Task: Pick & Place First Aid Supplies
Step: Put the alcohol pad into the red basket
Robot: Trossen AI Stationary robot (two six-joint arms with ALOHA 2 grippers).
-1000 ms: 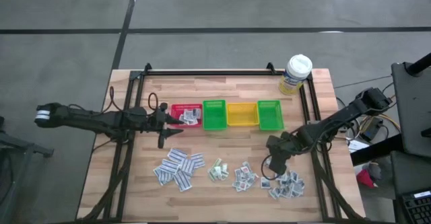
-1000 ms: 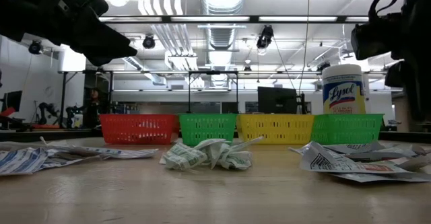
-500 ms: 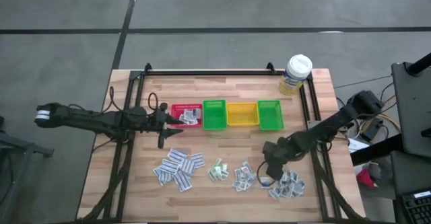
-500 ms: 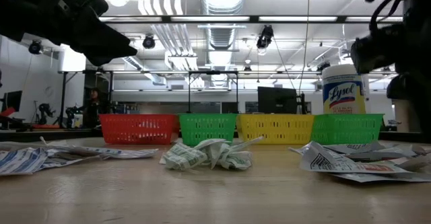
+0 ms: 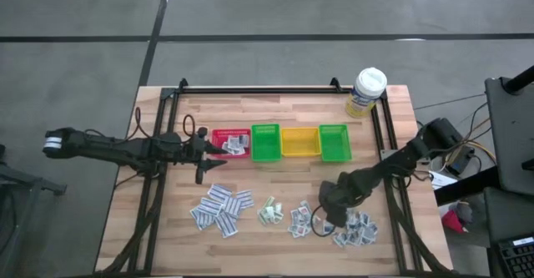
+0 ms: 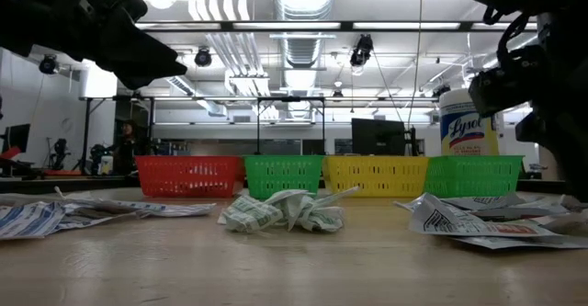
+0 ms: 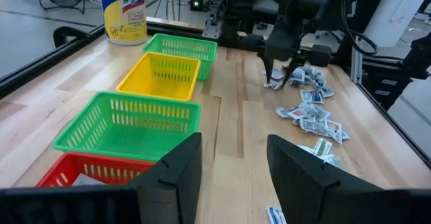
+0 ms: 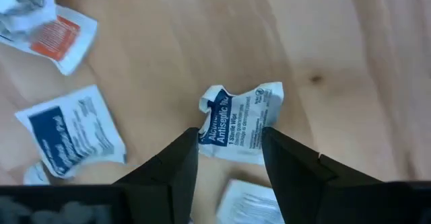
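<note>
The first aid supplies lie in loose piles near the table's front edge: strip packets (image 5: 221, 207), a crumpled green-print clump (image 5: 269, 211), blue-print squares (image 5: 302, 219) and a further heap (image 5: 355, 228). My right gripper (image 5: 324, 219) hangs low between the last two piles. In the right wrist view it (image 8: 229, 150) is open, its fingers either side of a creased antiseptic wipe packet (image 8: 239, 123). My left gripper (image 5: 207, 150) is open beside the red bin (image 5: 231, 133), which holds a few packets (image 5: 236, 144); nothing is between its fingers (image 7: 175, 177).
A green bin (image 5: 265, 143), a yellow bin (image 5: 300, 142) and a second green bin (image 5: 334, 142) stand in a row right of the red one. A white-capped bottle (image 5: 367, 91) stands at the back right corner. Black frame rails run along the table's sides.
My right gripper has moved left and toward the front edge, coming down over the packets. The left arm has stayed still.
</note>
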